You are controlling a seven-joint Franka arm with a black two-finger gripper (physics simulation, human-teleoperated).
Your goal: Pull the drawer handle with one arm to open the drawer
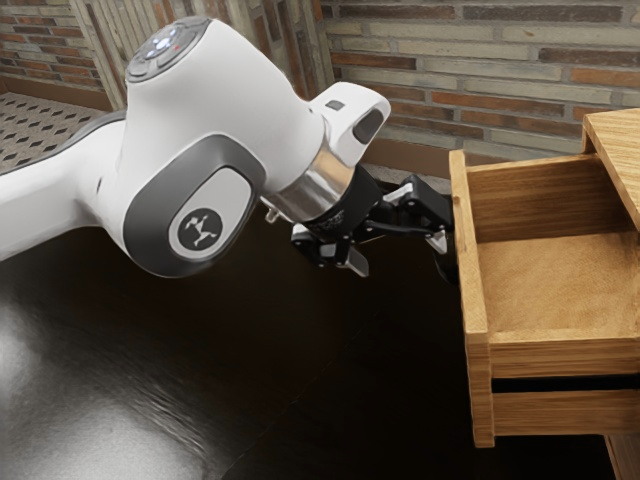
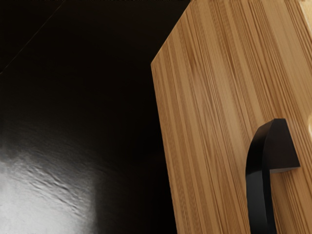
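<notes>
No words, numbers or brand names can be read anywhere. The one sign is a small white emblem (image 1: pixel 197 228), a stylised figure without letters, set in a dark round badge on the grey cover of the arm (image 1: pixel 215 120). On the arm's top cap, a ring of small lit buttons (image 1: pixel 163 44) has markings too small to make out.

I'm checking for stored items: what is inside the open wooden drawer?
The pulled-out light wooden drawer shows only bare board floor and walls. Its rear runs under the wooden cabinet top, so that part is hidden.
</notes>
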